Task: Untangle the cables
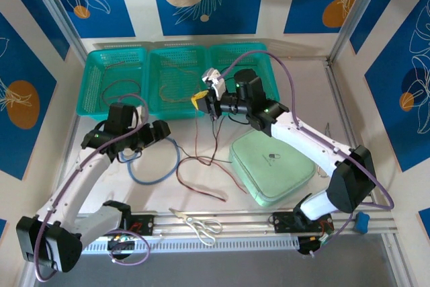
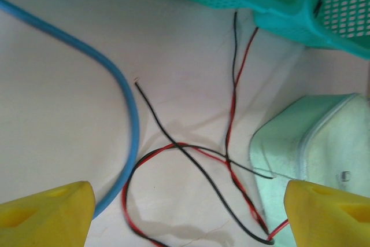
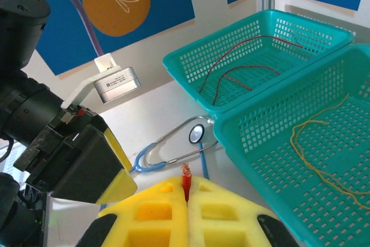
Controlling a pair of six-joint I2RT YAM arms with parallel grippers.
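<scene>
The right gripper (image 3: 186, 203), with yellow foam-like fingers, is clamped on the end of a thin red cable (image 3: 186, 177). It holds this end raised above the table (image 1: 312, 92), close to the middle one of three teal plastic mesh baskets (image 1: 178, 48) that stand in a row along the far edge. I judge that the end is lifted so that the red cable can slide out of the tangle below it.

The baskets seem to serve for sorting. The left basket (image 3: 219, 34) contains thin red cables (image 3: 248, 67), and the middle one holds a thin tan-yellow cable (image 3: 296, 134).

The rest of the tangle lies on the middle of the table, between a blue-tubed stethoscope (image 2: 134, 120) and a mint-green zipped case (image 2: 312, 137). There the red cable crosses a thin black cable (image 2: 153, 111) in several places.

The left gripper (image 2: 186, 215) hovers over these crossings with its fingers spread wide and nothing between them. I think it is ready to pin or pinch the black cable while the other arm pulls. A pair of metal scissors (image 1: 201, 225) lies unused at the near edge.
</scene>
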